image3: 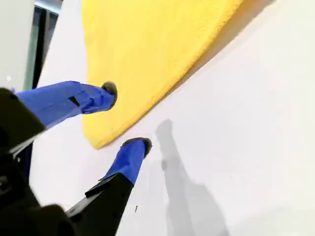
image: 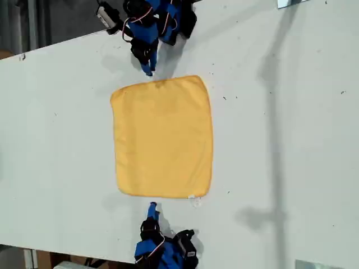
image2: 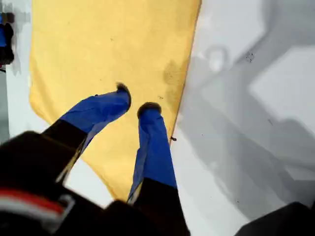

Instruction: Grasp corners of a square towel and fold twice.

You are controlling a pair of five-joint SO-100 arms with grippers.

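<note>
The yellow-orange towel (image: 162,137) lies flat and unfolded on the white table (image: 280,140). A small white tag (image: 194,200) sits at its lower right corner in the exterior view. My first gripper (image: 152,208) hovers just below the towel's lower edge in the exterior view. In its wrist view it (image2: 135,101) shows against the towel (image2: 98,44), narrowly open with nothing between its fingers. My second gripper (image: 148,70) hangs just above the towel's upper edge. It (image3: 125,116) is mostly shut and straddles a rounded corner (image3: 96,140) of the towel (image3: 147,49) without holding it.
Both arm bases stand at the table's edges, one (image: 160,19) at the exterior view's top and one (image: 168,252) at its bottom. A long pole shadow (image: 275,112) crosses the table on the exterior view's right. The table edge (image: 56,42) runs along the upper left.
</note>
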